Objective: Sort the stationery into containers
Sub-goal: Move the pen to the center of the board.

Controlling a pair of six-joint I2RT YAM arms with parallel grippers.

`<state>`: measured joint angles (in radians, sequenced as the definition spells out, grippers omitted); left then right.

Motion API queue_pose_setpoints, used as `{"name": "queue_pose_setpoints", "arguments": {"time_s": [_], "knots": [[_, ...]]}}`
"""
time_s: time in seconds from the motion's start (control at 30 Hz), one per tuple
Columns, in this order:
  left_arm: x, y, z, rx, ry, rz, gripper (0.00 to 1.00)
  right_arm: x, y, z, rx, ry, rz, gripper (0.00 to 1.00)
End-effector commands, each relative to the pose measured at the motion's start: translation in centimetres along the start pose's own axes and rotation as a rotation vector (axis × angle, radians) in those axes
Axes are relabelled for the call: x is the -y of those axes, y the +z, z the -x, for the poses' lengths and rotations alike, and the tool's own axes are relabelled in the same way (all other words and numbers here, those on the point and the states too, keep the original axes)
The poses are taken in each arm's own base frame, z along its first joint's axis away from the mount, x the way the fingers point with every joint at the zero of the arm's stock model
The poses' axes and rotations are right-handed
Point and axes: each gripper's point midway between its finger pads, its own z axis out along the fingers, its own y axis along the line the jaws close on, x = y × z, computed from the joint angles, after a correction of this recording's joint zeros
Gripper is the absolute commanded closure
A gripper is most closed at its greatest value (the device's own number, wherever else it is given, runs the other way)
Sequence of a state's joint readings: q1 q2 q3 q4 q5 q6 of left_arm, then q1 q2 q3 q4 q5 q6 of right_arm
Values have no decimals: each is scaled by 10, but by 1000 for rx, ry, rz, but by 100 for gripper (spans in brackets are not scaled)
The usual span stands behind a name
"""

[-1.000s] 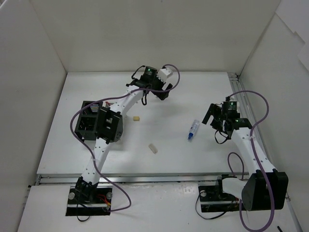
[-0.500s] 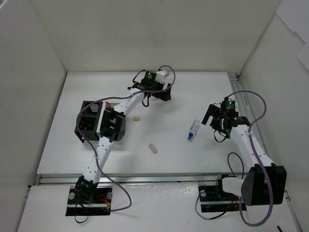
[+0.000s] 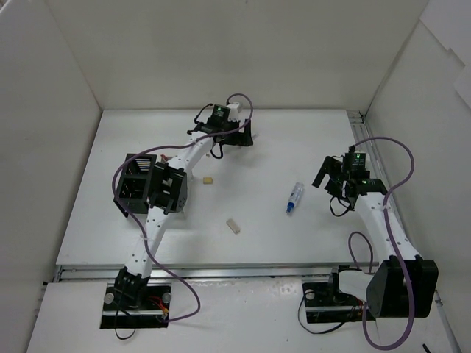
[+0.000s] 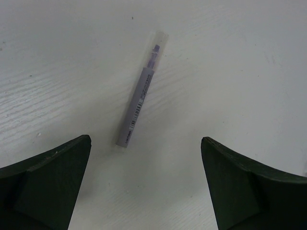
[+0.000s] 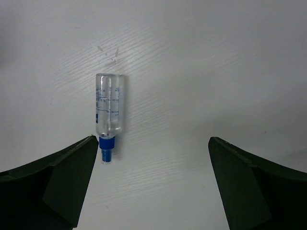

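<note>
On my screen the left arm (image 3: 143, 246) and right arm (image 3: 384, 228) are slim white links dotted with small dark screw holes, with black joint housings and a green light at each wrist. A purple cable (image 3: 184, 290) loops along each. The left gripper (image 4: 145, 140) and right gripper (image 5: 152, 139) have dark, wedge-shaped fingers.

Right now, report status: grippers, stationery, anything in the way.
Left gripper open over grey pen, pen lying flat. Right gripper open, clear tube off-centre toward one jaw. Two erasers loose near black organiser. No obstruction seen.
</note>
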<state>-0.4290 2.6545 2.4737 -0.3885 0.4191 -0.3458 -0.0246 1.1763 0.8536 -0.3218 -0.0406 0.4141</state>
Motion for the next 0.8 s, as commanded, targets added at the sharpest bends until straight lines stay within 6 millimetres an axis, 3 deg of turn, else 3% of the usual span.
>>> {"name": "queue_pose_setpoints", "arguments": {"time_s": [0.0,0.1,0.13,0.27,0.37,0.4,0.57,0.77], "knots": [[20,-17,30,58,4,9,6,-5,-13,31,103,-1,13,2],[23,-9,5,-5,26,55,6,-5,-14,32,108,-2,14,2],[17,-5,-12,-54,1,71,7,-5,-14,31,105,-4,16,2],[15,-8,-21,-82,-31,89,14,-5,-15,30,102,-3,24,2],[9,-14,-9,-51,-25,145,17,-5,-16,29,102,-5,26,2],[12,-9,-17,-73,-17,135,18,-5,-16,29,104,-5,27,2],[8,-9,-7,-37,19,159,19,-5,-17,30,106,-6,28,2],[16,-16,22,52,101,167,7,-5,-18,32,112,-5,27,2]]}}
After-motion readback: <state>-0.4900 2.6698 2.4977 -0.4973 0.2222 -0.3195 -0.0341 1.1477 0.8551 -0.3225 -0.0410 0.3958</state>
